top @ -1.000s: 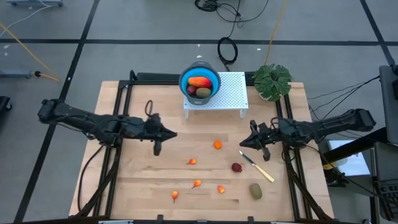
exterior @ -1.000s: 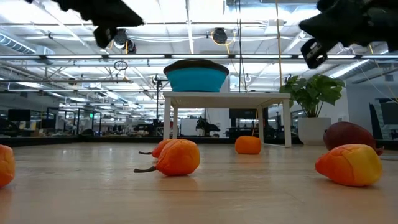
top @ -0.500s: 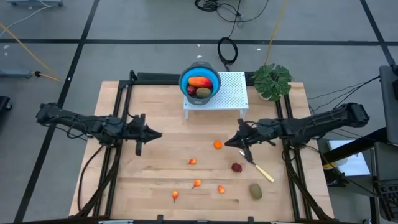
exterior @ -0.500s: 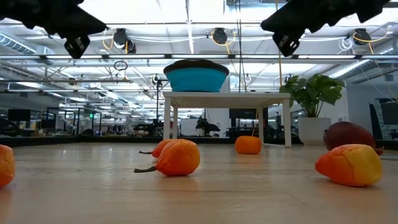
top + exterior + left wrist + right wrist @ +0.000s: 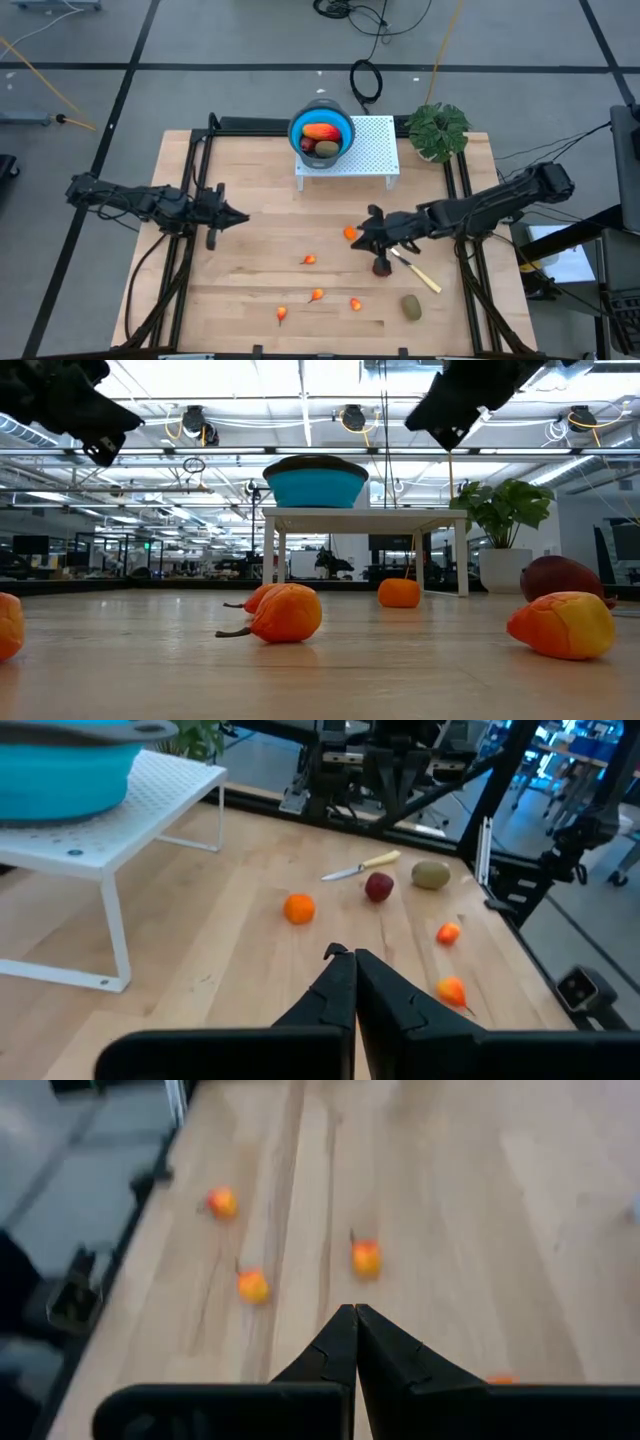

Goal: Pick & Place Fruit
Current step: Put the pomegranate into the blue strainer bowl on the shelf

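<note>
The blue bowl (image 5: 322, 135) sits on a white rack (image 5: 365, 150) at the far middle. It holds a red-yellow piece (image 5: 320, 131), a brown-green oval (image 5: 327, 149) and a dark red ball (image 5: 308, 146). On the table lie an orange ball (image 5: 349, 232), a dark red ball (image 5: 381, 268), a brown-green oval (image 5: 411, 307) and several tiny orange bits (image 5: 309, 260). My right gripper (image 5: 356, 239) hovers shut beside the orange ball, above the table. My left gripper (image 5: 243, 216) is shut at the middle left, holding nothing.
A pale-handled knife (image 5: 416, 270) lies just right of the dark red ball. A potted plant (image 5: 437, 130) stands at the far right corner. Black frame rails (image 5: 190, 250) run along both sides of the table.
My left gripper has drawn back toward the table's left edge and sunk a little. My right gripper has reached from the right side toward the table's middle, up to the orange ball, and tipped its fingers further downward. Both stayed shut. No fruit has moved.
</note>
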You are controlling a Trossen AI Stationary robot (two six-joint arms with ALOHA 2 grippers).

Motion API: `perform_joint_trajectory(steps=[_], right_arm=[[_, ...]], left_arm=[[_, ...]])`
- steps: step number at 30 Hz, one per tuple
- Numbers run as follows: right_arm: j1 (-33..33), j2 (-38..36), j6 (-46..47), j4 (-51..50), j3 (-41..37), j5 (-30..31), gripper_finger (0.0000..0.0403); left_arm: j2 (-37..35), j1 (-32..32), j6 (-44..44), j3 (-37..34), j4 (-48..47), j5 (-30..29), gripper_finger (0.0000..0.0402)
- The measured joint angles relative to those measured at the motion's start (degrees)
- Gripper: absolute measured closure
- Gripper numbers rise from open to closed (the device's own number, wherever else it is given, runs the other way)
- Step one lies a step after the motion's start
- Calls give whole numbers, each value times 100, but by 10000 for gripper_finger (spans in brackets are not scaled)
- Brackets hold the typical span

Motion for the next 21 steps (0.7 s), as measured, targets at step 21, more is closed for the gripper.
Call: perform_joint_trajectory(steps=[21], right_arm=[[489,638,339,-3204,1365,-631,400]], left_arm=[[-329,2,342,0,-574,16,396]])
